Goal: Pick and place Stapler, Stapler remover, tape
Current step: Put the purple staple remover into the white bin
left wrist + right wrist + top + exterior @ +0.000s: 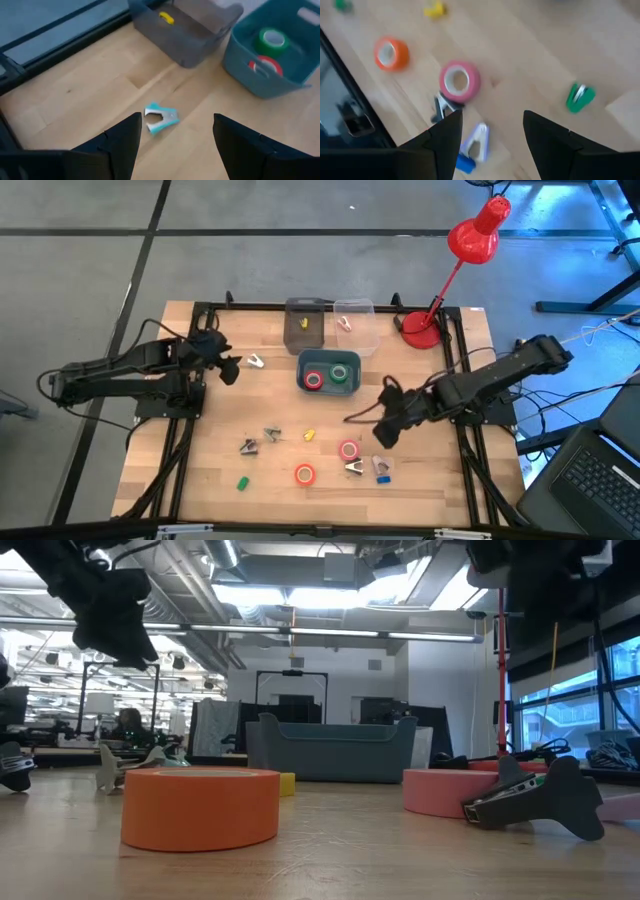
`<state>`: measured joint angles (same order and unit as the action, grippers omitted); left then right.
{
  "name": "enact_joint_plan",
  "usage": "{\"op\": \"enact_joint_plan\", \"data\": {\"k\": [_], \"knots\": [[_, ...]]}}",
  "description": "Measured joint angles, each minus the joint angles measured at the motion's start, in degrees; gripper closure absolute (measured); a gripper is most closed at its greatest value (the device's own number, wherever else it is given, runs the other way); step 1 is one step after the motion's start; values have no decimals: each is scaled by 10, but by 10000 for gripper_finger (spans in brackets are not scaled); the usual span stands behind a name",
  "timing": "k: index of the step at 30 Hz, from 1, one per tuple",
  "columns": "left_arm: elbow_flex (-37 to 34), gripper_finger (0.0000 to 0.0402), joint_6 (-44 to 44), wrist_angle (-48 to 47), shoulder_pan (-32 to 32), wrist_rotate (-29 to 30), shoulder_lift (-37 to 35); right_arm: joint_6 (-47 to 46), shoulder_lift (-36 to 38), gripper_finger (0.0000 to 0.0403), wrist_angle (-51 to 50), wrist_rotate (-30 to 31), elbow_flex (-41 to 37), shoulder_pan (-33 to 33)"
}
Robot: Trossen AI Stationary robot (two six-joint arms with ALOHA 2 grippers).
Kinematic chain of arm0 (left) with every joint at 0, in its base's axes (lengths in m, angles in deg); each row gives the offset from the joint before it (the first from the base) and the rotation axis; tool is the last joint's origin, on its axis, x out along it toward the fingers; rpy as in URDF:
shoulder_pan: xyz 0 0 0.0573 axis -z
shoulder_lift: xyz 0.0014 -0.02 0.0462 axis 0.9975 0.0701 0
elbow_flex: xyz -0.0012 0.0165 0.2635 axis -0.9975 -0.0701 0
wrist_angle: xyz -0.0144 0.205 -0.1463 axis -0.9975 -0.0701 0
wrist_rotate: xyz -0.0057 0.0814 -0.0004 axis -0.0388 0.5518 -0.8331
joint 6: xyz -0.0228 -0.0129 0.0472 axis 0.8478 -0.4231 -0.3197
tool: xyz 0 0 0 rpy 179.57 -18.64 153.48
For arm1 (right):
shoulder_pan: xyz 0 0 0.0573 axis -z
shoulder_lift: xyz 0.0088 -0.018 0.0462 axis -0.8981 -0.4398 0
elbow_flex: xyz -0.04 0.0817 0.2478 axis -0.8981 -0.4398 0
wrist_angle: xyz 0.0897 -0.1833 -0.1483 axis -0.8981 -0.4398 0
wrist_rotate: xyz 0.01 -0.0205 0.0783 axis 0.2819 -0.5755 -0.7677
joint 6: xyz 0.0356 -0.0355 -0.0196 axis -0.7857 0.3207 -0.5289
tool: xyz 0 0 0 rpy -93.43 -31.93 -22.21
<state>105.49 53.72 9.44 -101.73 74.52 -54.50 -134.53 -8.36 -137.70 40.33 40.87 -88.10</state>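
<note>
My left gripper (pixel 229 368) (pixel 177 119) is open and hovers above a teal stapler remover (pixel 161 118) (pixel 255 361), which lies flat on the table near the grey bin (pixel 185 30). The blue bin (pixel 328 370) holds a red tape roll (pixel 265 65) and a green tape roll (pixel 272 40). My right gripper (pixel 385 430) (pixel 492 115) is open above the table, beside a pink tape roll (pixel 459 81) (pixel 348 449). An orange tape roll (pixel 305 474) (pixel 391 53) lies flat nearer the front edge. Next to the pink roll lie a dark stapler remover (pixel 442 107) and a blue-and-white one (pixel 472 147).
The grey bin (pixel 305 325) holds a small yellow item; a clear bin (pixel 352 320) stands beside it. A red desk lamp (pixel 435 300) stands at the far right corner. More removers (pixel 260 440), a yellow piece (pixel 309 434) and a green block (pixel 241 481) lie scattered across the near half.
</note>
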Motion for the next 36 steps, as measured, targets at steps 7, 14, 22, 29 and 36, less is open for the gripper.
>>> {"op": "enact_joint_plan", "data": {"k": [7,14,22,29,36], "knots": [[0,166,-8,53,0,7,10,-95,-46,190,23,-12,0,-59],[0,166,-8,58,0,24,17,-158,-83,190,9,14,0,-112],[0,166,1,58,0,26,17,-146,-131,190,12,11,0,-149],[0,166,21,58,0,21,17,-146,-162,190,22,14,0,-167],[0,166,37,58,0,-1,17,-144,-188,190,39,15,0,-169]]}}
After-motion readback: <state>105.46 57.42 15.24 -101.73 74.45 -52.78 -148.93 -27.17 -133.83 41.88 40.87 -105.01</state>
